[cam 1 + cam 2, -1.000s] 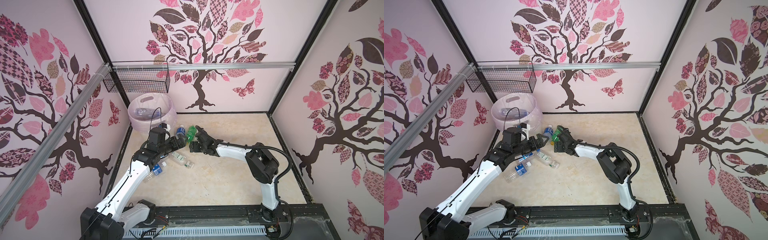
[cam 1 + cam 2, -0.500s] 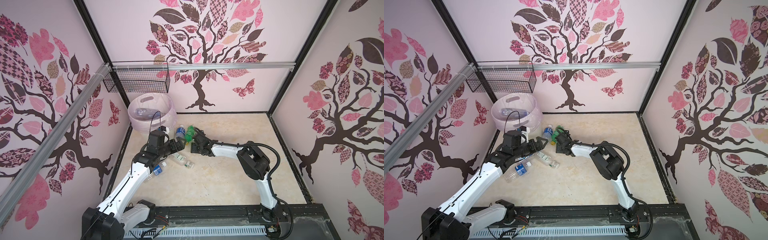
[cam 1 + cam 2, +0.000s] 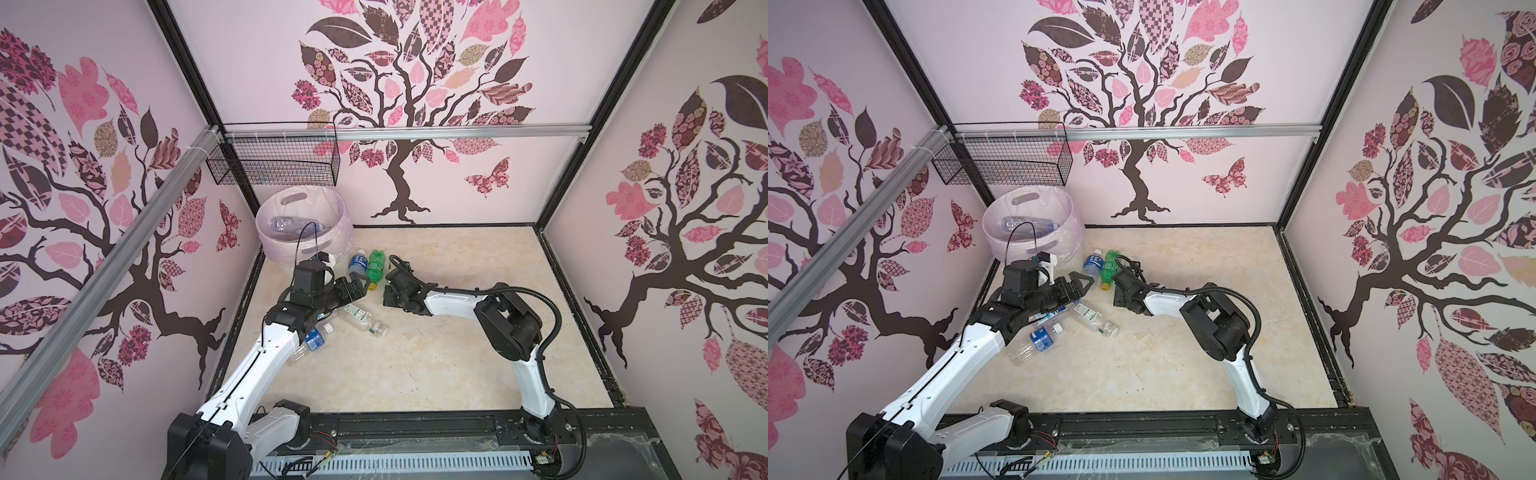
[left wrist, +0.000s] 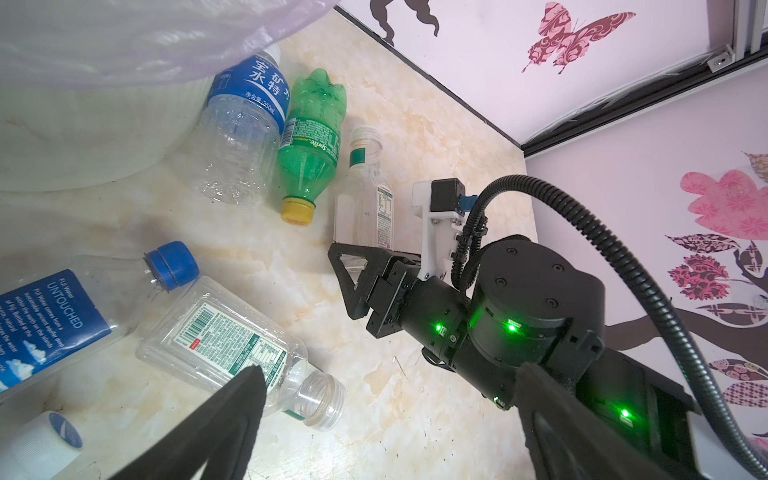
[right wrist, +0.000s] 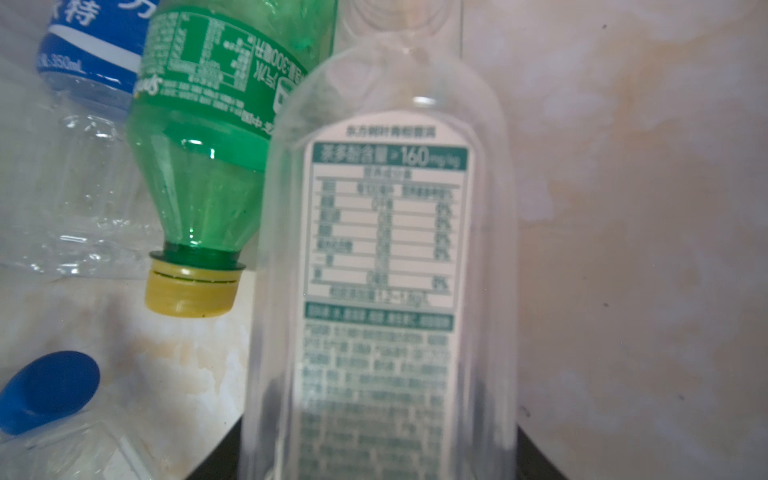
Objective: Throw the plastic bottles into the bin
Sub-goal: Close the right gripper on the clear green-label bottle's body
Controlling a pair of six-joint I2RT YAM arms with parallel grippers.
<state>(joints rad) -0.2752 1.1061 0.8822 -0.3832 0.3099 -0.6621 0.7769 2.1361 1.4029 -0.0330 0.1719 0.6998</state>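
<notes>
In a top view we see a few bottles [image 3: 286,224] in the bin [image 3: 278,255]; the left gripper [image 3: 360,287] has its fingers spread, empty. Left wrist view: the right gripper [image 4: 360,253] clamps its fingers on a clear bottle [image 4: 361,195] on the worktop [image 4: 415,415]. Right wrist view: a green bottle [image 5: 199,166] lies beside it. We judge that much remains.

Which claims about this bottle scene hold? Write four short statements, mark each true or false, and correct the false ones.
1. The green bottle has a yellow cap. True.
2. The bin is empty. False: bottles lie inside.
3. The left gripper holds a bottle. False: it is open and empty.
4. The right gripper has its jaws either side of a clear capless bottle. True.
</notes>
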